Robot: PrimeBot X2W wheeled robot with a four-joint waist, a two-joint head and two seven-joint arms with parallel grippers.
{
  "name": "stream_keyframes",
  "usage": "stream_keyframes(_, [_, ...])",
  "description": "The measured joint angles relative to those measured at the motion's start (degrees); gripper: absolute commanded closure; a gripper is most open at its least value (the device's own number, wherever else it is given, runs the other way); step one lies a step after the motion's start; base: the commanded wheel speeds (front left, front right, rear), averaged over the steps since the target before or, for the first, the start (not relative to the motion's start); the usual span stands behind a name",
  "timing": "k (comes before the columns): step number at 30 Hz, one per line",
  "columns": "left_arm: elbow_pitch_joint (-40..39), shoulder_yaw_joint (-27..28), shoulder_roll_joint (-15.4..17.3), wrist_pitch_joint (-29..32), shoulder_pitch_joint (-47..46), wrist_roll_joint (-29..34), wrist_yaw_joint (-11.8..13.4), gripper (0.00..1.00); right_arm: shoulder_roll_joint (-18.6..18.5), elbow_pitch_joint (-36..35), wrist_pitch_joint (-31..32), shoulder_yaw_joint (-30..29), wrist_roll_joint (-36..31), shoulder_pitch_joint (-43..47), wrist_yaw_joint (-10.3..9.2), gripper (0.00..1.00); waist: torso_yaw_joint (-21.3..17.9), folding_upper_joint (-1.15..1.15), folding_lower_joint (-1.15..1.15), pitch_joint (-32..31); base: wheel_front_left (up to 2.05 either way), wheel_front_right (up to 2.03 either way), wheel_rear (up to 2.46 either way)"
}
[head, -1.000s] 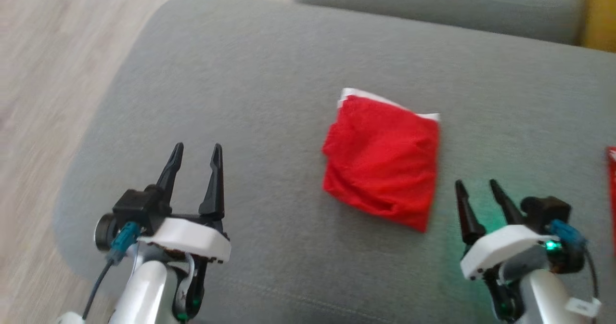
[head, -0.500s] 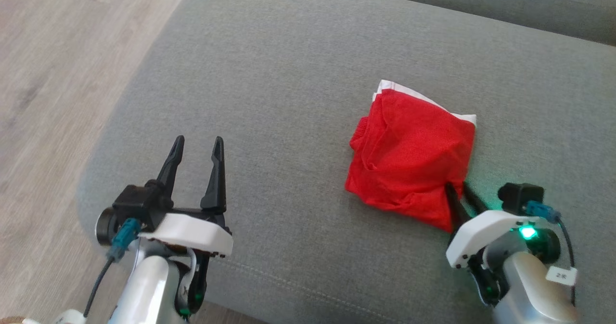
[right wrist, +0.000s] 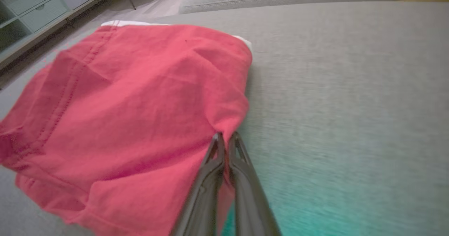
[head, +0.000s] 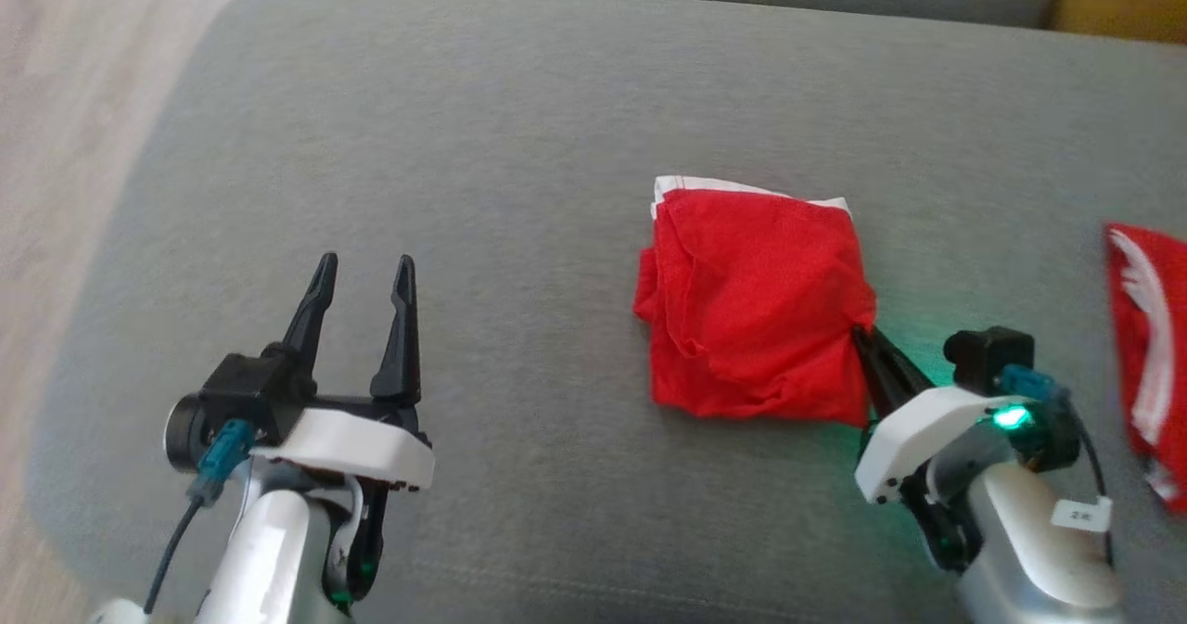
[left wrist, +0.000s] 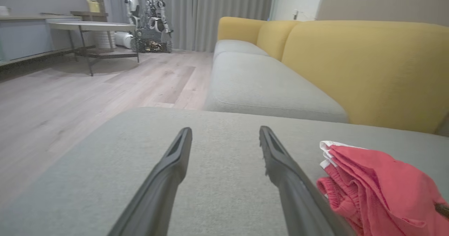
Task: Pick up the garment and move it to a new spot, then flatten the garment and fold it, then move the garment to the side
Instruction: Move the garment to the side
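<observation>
The garment (head: 756,304), red with a strip of white showing along its far edge, lies as a compact, roughly square bundle on the grey sofa cushion (head: 464,142), right of the middle. The right gripper (head: 867,341) has its two fingers pressed together on the bundle's right-hand edge near the front corner; in the right wrist view the gripper's tips (right wrist: 224,137) pinch a small pucker of red fabric there. The left gripper (head: 363,276) is spread wide and holds nothing, hovering over bare cushion well to the left of the garment.

Since the garment already looks folded into layers, this is most likely the last step: taking hold to move it to the side. A second red cloth (head: 1145,346) lies further right on the cushion.

The pinch catches only an edge, so how many layers it holds cannot be told. The next move probably calls for a low, slow drag or a gentle lift toward the right, so that the fold does not open and the loose left layers do not trail.
</observation>
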Motion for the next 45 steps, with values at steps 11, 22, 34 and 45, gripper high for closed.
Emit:
stream_keyframes(11, [-0.8, 0.21, 0.31, 0.0, 0.23, 0.67, -0.96, 0.0, -10.57, -10.77, 4.88, -0.83, -1.44, 2.91, 0.0, 1.0, -13.43, 0.0, 0.0, -0.02, 0.0, 0.0, 0.0])
stream_keyframes(22, [-1.26, -0.29, 0.32, -0.01, -4.59, 1.52, -2.02, 0.0, -21.51, -10.33, 7.72, -7.99, -1.37, -11.16, 0.0, 1.0, -19.52, 0.0, 0.0, 6.36, 0.0, 0.0, 0.0])
stream_keyframes(34, [-1.24, -0.12, 0.62, -0.01, -6.97, 2.03, -3.01, 0.0, -22.56, 0.36, 7.27, -16.05, -0.22, -14.0, 0.0, 1.0, -20.29, 0.0, 0.0, 13.16, 0.0, 0.0, 0.0])
stream_keyframes(45, [-1.21, -0.16, 1.79, -0.41, -9.63, 3.0, -3.81, 0.0, -19.64, 7.48, 4.14, -16.29, 1.14, -19.42, 0.0, 0.0, -22.31, 0.0, 0.01, 16.05, 0.0, 0.0, 0.0])
